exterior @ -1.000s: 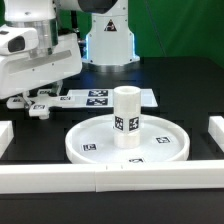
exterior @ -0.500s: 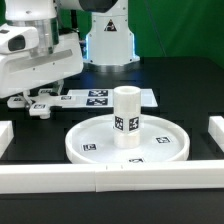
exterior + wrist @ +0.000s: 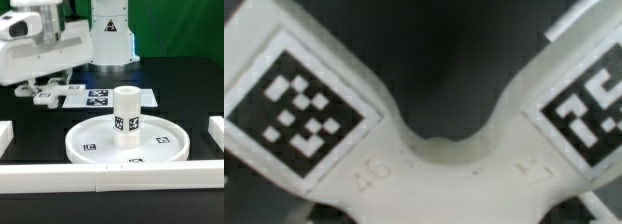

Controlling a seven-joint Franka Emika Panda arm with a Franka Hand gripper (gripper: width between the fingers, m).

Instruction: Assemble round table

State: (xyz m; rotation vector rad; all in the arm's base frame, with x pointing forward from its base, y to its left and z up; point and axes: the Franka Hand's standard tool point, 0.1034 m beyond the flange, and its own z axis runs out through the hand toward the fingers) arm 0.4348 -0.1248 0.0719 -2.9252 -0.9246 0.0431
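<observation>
The large white rimmed disc (image 3: 168, 148) lies on the black table, with the short cylinder leg (image 3: 125, 118) standing upright on its central hub. My gripper (image 3: 44, 88) is at the exterior view's upper left, above the table and well clear of the disc. It is shut on the small flat base piece (image 3: 48, 96), which hangs lifted under it. In the wrist view the base piece (image 3: 423, 168) fills the picture, its white arms carrying two black-and-white tags, and it hides my fingertips.
The marker board (image 3: 108, 98) lies flat behind the disc, partly under the held piece. White border rails run along the front (image 3: 110, 178), the exterior view's left (image 3: 5, 133) and right (image 3: 214, 133). The robot's base (image 3: 110, 35) stands at the back.
My gripper has risen and moved toward the exterior view's right, carrying the base piece up off the table. The disc and leg have not moved.
</observation>
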